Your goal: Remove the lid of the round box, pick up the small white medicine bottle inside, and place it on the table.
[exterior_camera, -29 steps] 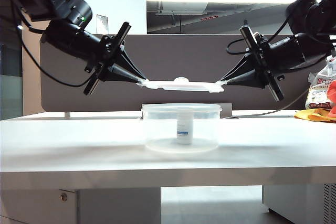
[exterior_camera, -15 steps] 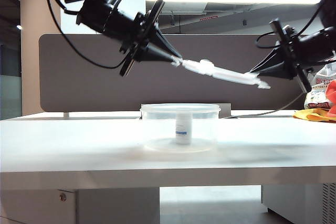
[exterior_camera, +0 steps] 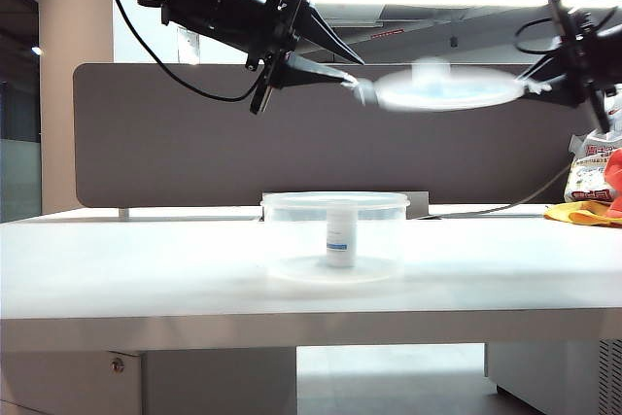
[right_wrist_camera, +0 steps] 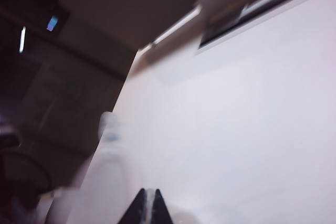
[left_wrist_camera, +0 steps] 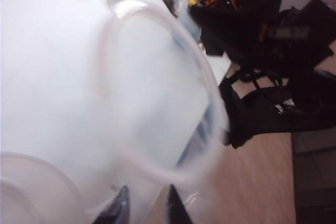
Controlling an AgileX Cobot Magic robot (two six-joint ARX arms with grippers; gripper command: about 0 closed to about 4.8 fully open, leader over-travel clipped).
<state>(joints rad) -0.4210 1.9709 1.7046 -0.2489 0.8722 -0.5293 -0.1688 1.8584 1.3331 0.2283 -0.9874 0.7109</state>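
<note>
Clear plastic round box [exterior_camera: 335,230]; matt white table [exterior_camera: 146,269]

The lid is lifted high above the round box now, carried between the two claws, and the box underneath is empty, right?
Not quite. The round box is not empty: the exterior view shows the small white medicine bottle standing inside it. The rest holds: the lid hangs high above, between the left claw and the right claw.

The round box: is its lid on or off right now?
Off. The lid hangs in the air above the open round box, between the left gripper and right gripper.
</note>
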